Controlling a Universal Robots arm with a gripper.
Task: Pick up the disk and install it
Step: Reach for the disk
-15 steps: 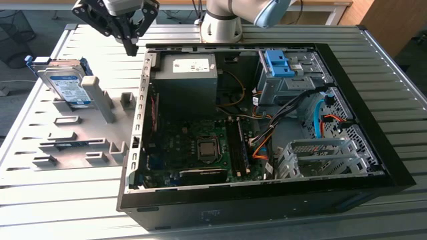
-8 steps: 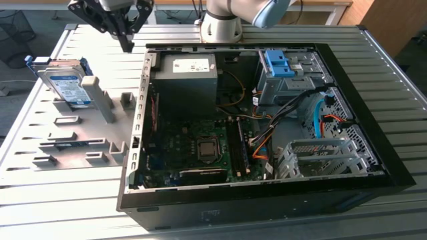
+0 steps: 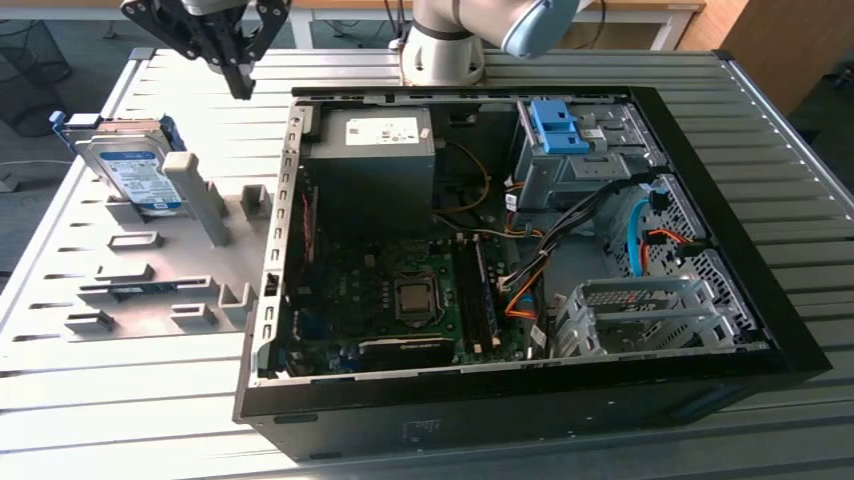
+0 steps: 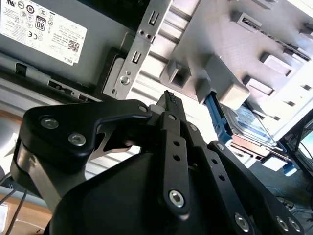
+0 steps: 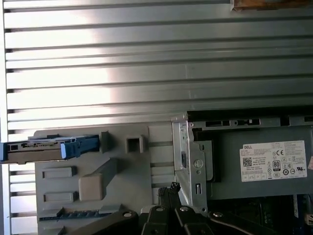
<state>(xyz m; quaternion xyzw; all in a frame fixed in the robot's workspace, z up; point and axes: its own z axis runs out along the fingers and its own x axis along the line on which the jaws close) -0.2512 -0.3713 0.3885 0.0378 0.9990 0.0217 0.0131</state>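
Bench: slatted metal, open computer case on it.
Disk: upright in grey rack, edge up for your grasp.
Claw: pinched narrow, empty, hovering at disk's one o'clock.

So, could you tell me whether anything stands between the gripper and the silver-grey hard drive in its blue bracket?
Nothing visible does. The black gripper hangs in open air above the slatted metal table, and the hard drive stands upright in the grey holder toward the exterior view's left, its top edge exposed.
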